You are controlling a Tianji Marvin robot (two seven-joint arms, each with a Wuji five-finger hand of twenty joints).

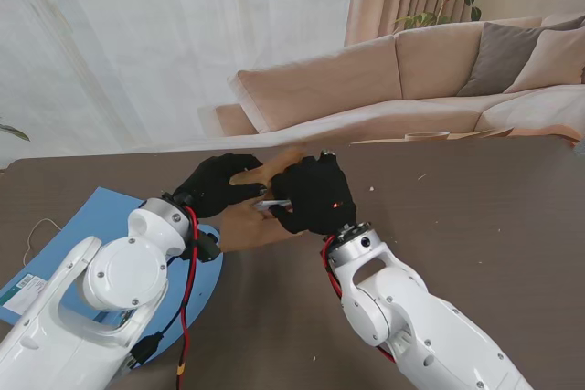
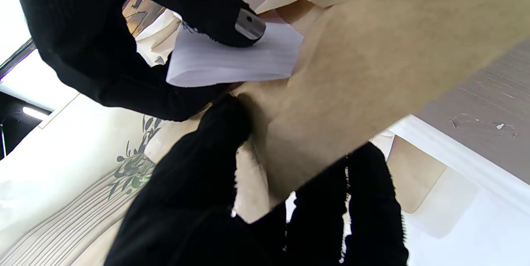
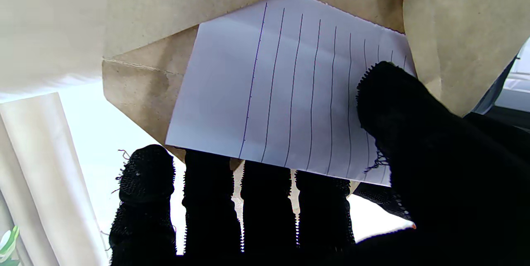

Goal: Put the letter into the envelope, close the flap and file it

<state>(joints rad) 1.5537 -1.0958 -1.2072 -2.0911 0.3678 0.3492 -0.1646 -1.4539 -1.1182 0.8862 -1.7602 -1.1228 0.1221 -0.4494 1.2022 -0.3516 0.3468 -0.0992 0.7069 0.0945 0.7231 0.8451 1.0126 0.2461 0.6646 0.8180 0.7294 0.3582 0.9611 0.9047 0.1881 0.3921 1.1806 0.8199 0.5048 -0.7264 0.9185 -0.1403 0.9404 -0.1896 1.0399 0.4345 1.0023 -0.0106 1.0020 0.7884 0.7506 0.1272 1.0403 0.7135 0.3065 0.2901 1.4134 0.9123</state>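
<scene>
With the left hand [image 1: 218,184] gripping the tan kraft-paper envelope [image 2: 372,63], the right hand [image 1: 315,194], pinching the lined white folded letter [image 3: 285,92], should slide it squarely deeper inside.

Dark brown table [image 1: 475,207], matte, wood-grained, spanning the lower half of the stand view. At about 8 o'clock from centre, near the left edge, a blue folder [image 1: 105,212] lying flat, partly hidden by the left arm. Beside it at 9 o'clock, a thin white cord [image 1: 37,230] looping on the surface. Toward 3 o'clock, scattered pale specks [image 1: 421,176].
</scene>
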